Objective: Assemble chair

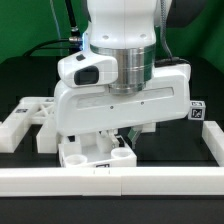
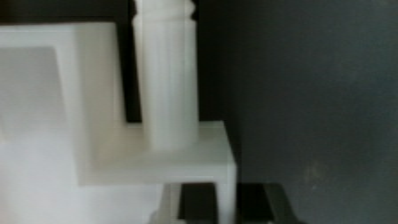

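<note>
In the wrist view a white round post (image 2: 169, 70) stands on a white block (image 2: 164, 158), beside a larger white slab (image 2: 54, 110). These are chair pieces. My gripper (image 2: 228, 205) sits just in front of the block. Its two dark fingers (image 2: 198, 203) stand close together with a thin white wall of the chair piece between them. In the exterior view my hand covers the middle. The gripper (image 1: 118, 140) hangs over a white chair piece with round holes (image 1: 92, 153). More tagged chair pieces (image 1: 25, 120) lie at the exterior view's left.
A long plain white rail (image 1: 110, 182) runs along the front of the table. A tagged white part (image 1: 197, 112) sits at the exterior view's right, behind my hand. The table top is black.
</note>
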You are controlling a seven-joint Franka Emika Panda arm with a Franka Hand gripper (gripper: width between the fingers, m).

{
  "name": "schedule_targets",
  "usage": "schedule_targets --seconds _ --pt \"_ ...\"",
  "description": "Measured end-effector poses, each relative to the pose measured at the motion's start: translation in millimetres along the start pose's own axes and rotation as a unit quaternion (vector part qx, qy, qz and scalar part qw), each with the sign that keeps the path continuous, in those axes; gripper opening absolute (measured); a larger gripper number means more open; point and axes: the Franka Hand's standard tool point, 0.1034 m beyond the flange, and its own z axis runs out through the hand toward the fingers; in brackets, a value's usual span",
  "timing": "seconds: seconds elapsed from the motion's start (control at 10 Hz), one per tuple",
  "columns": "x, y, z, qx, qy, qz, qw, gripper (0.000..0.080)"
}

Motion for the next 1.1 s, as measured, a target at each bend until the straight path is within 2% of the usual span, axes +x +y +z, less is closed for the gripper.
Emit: schedule_targets --seconds 0.7,1.1 --pt "0.5 -1.9 0.1 0.000 0.000 0.010 1.000 0.0034" --pt "16.5 -45.0 1.2 0.001 0.004 0.094 0.996 0.0034"
